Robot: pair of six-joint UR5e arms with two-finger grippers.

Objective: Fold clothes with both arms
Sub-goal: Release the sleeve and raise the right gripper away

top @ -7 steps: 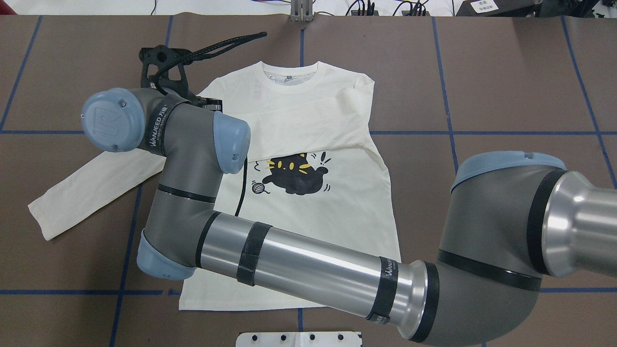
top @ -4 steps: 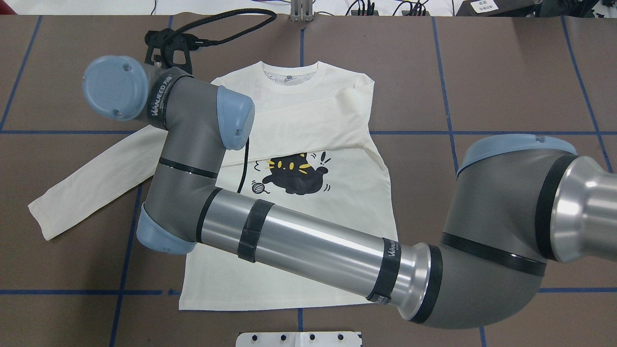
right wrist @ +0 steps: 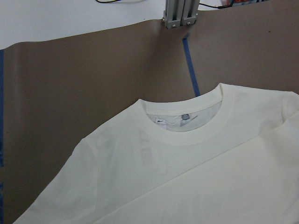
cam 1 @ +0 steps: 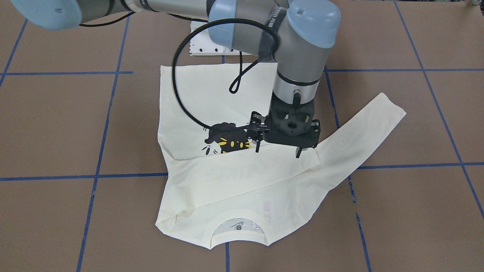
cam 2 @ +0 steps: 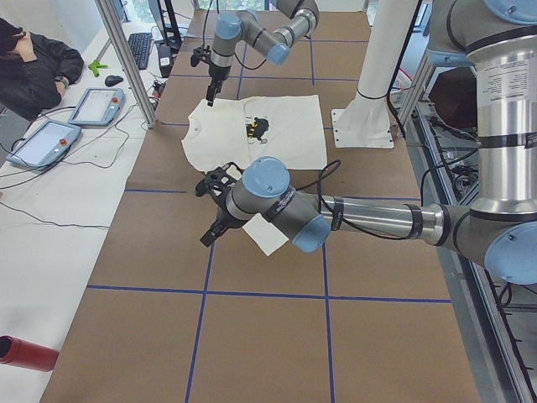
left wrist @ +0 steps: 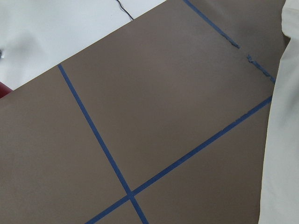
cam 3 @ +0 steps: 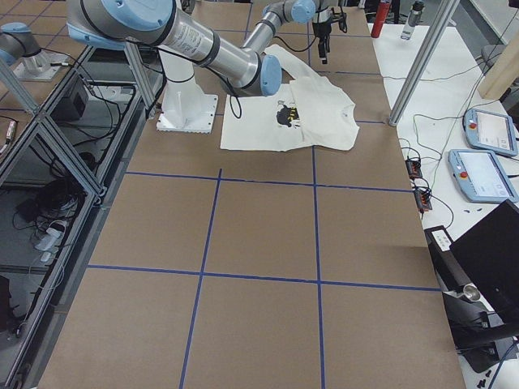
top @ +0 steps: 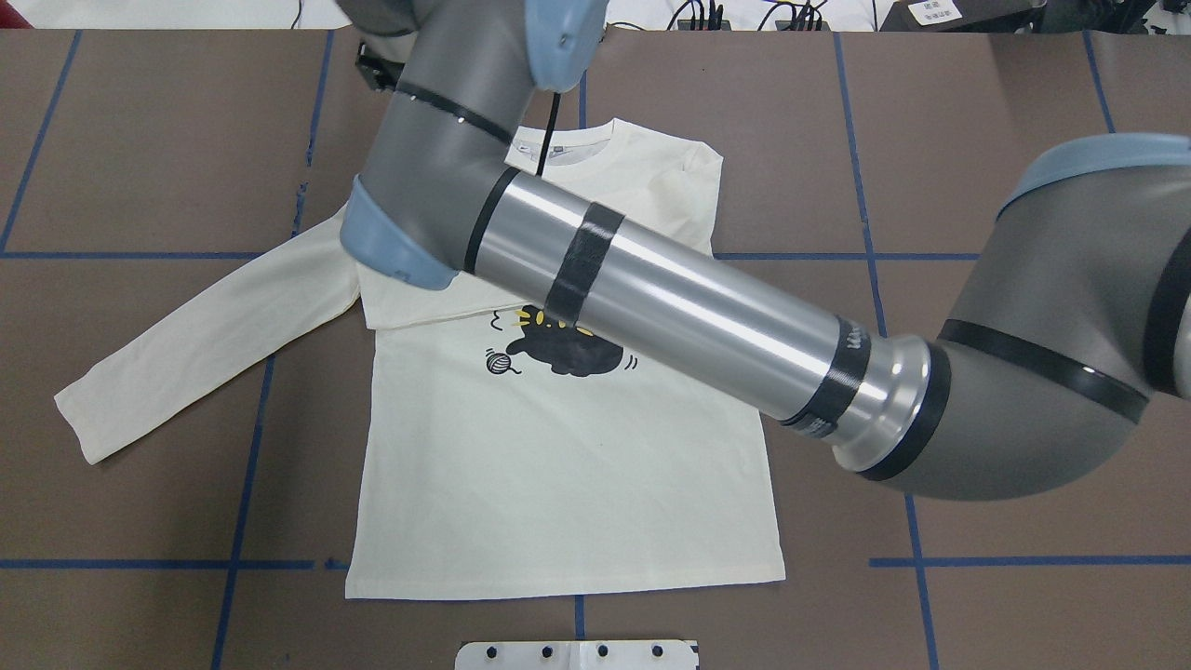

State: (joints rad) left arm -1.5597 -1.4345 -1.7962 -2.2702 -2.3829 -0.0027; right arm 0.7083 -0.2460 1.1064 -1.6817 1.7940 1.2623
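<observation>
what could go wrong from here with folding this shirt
The right gripper hangs open high above the shirt; brushing the folded sleeve could drag that fold askew. The black cable loops low over the shirt and might snag cloth. The right arm reaches across toward the spread sleeve, while the left gripper hovers well off the shirt.

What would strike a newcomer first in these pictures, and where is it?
The cream T-shirt lies front up on the table, one sleeve folded across its chest, the other stretched toward the robot's left. The right arm reaches across it, its open hand by the cat print.
</observation>
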